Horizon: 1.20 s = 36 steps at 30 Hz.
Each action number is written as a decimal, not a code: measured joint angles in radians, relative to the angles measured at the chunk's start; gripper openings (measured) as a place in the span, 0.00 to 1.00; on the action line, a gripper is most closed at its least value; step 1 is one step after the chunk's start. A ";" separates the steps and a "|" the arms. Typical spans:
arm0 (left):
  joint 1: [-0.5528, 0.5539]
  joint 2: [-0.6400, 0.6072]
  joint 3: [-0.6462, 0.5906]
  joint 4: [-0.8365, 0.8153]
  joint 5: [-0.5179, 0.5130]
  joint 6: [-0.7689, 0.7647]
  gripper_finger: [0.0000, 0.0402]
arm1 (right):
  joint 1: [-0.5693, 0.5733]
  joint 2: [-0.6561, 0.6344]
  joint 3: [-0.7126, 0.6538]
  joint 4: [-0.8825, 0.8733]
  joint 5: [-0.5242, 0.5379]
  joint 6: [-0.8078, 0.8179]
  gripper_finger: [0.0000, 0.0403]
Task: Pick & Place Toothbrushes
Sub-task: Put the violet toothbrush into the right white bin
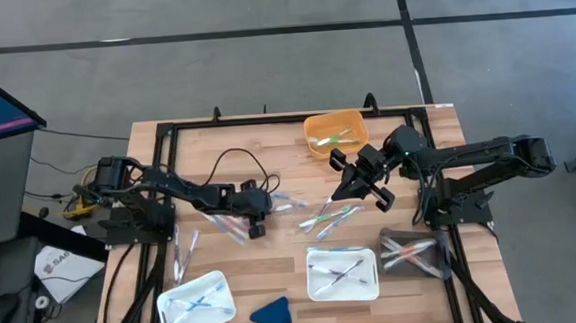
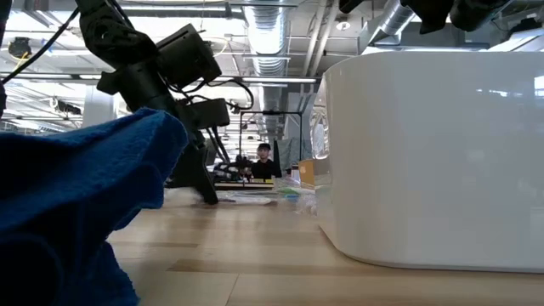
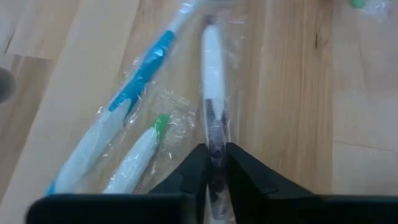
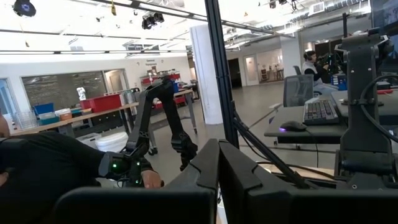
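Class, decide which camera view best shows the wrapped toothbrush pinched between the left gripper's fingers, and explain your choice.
The left wrist view: the left gripper pinches the wrapped toothbrush close up. The high view shows only thin sticks by that gripper. The low and right wrist views do not show it.
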 joint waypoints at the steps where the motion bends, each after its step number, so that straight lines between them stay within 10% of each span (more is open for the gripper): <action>1: 0.000 0.000 0.000 -0.001 0.000 0.000 0.08 | 0.000 0.000 0.000 0.000 0.000 0.000 0.00; 36: -0.141 -0.269 0.039 0.168 -0.028 -0.132 0.00 | 0.146 -0.074 0.001 -0.139 0.040 -0.052 0.00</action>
